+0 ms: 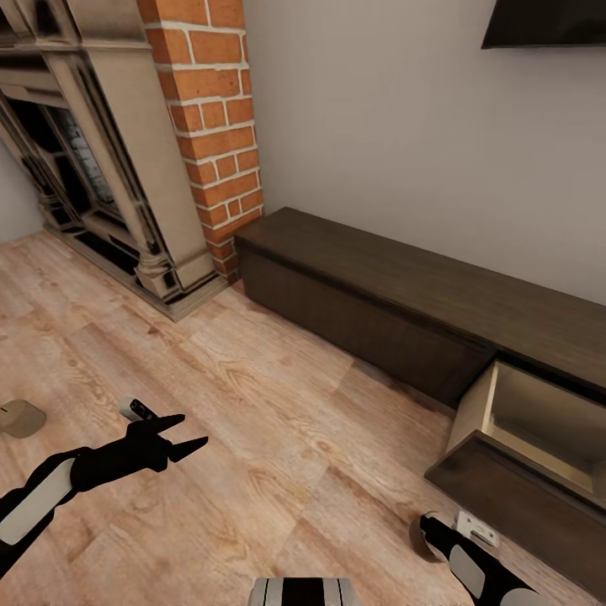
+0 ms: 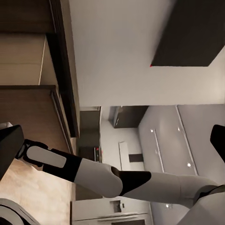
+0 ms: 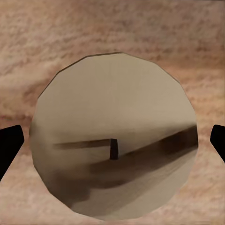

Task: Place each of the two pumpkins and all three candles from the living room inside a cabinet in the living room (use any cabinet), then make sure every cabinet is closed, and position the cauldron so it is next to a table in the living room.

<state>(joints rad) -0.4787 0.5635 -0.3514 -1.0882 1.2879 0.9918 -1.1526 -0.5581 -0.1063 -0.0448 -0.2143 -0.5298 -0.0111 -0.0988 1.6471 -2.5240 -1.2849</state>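
Note:
The cabinet is a long low dark-brown unit along the wall. Its right section has a drawer pulled out, showing a pale beige interior. One beige-grey candle stands on the wood floor at the far left. Another candle, seen from above with its small wick, lies directly under my right gripper, whose black fingertips stand wide on either side of it, apart from its sides. In the head view that right gripper points down at the floor just before the open drawer. My left gripper hovers open above the floor, empty.
A beige fireplace surround and a red brick column stand left of the cabinet. A dark wall-mounted screen hangs above it. The wood floor stretches between my arms. My right arm crosses the left wrist view.

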